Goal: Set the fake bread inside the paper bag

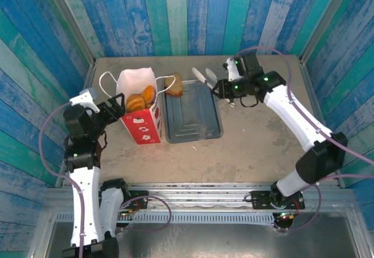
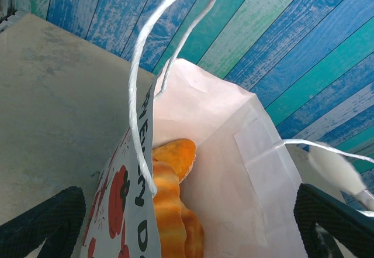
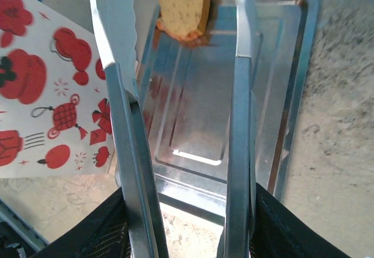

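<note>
1 slice (image 3: 182, 6) lies on the tray's (image 1: 193, 130) far corner; other bread (image 1: 143, 100) sits in the bag (image 1: 140, 126). Right claw (image 1: 225, 91), grasping tongs (image 3: 123, 123), should straddle it squarely. Left claw (image 1: 117, 110) hangs released at the bag.

Pastries (image 1: 142, 99) in bag (image 1: 143, 126), left of tray (image 1: 193, 123); slice (image 1: 173, 85) on tray.
</note>
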You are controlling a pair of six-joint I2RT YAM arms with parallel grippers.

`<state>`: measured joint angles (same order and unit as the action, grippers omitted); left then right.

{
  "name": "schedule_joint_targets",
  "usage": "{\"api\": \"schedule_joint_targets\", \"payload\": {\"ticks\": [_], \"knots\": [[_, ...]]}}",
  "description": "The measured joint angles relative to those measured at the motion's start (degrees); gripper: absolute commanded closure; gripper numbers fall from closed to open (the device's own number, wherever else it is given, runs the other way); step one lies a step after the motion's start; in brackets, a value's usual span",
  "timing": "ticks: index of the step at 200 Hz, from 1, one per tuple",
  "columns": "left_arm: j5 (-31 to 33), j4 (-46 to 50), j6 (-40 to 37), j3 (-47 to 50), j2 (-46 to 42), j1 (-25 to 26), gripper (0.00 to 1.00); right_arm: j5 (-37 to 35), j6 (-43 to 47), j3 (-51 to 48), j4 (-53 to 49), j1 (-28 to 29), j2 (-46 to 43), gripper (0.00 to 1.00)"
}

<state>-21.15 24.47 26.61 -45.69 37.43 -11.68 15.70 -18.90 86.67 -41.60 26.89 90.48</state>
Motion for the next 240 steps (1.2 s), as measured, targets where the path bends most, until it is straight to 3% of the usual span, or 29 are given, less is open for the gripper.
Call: {"api": "schedule_joint_targets", "payload": {"ticks": [81, 240], "knots": [[-0.63, -0.72, -1.86, 2.05, 1.18, 0.00, 0.00, 5.49, -0.22, 9.20, 0.94, 0.02, 19.96, 0.54], [-0.59, -2.73, -2.60, 2.10, 3.85, 0.00, 0.00, 6.88, -0.61, 23.50, 0.46, 0.04, 37.05, 0.56]]}}
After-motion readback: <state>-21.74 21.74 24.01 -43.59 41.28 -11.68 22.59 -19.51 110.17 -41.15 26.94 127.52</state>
